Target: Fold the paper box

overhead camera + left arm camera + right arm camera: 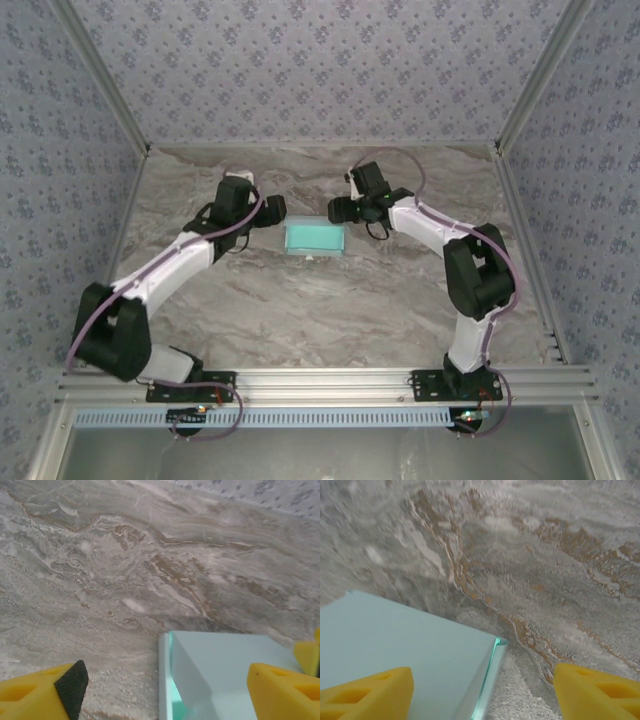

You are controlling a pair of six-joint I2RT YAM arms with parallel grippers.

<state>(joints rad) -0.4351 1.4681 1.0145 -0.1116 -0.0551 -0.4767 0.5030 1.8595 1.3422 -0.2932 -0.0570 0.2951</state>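
Marbled tabletop (300, 300) with paper box (315, 238) flat, long axis left-right, between spread, empty left fingers (285, 690) and right fingers (365, 692).

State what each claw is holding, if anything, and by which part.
Nothing is held. The left claw and the right claw both stand open, and the paper box lies loose on the table.

Soft, even light with faint shadows.
The table (545, 555) beyond the right wrist's fingers (595, 690) is smeared with blur; ahead of the left wrist's fingers (30, 692) its veining is sharp, both pairs soft-edged.
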